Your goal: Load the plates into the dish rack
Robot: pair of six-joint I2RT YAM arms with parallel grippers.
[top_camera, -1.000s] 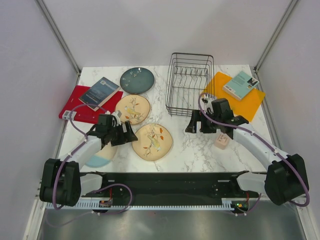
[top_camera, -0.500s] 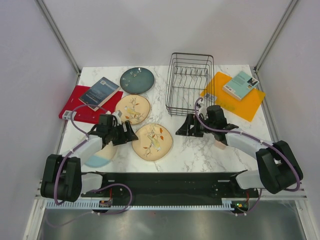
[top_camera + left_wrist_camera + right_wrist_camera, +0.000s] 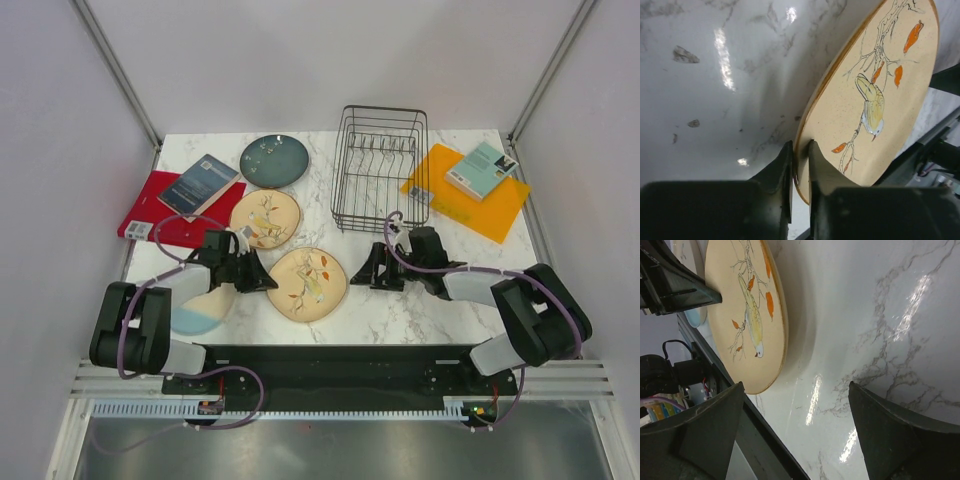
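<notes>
Four plates lie face up on the marble table [image 3: 392,306], all of them left of the dish rack; being round, none has a long axis. Leftmost, the cream and pale blue plate [image 3: 203,308] sits at the near edge, partly under the left arm. The left gripper [image 3: 266,281] points to the right, and its fingers are pressed together on the left rim of the near bird plate [image 3: 308,284]. In the left wrist view the gripper [image 3: 800,147] has the brown rim sandwiched between its two pads, and the plate [image 3: 875,100] stretches away ahead of it. Whether that edge is raised off the marble I cannot tell. The bird on this plate runs slantwise from far left to near right. Behind it lie the far bird plate [image 3: 265,218] and, further back, the teal plate [image 3: 274,160]. To the right of the near bird plate, just apart from it, the right gripper [image 3: 372,275] faces left with its fingers spread wide and holding nothing. In its wrist view the gripper [image 3: 795,387] has the plate [image 3: 745,315] ahead, untouched. The dish rack [image 3: 380,165] stands upright behind that gripper, with its long side running away from the arms and its prongs in a row across
</notes>
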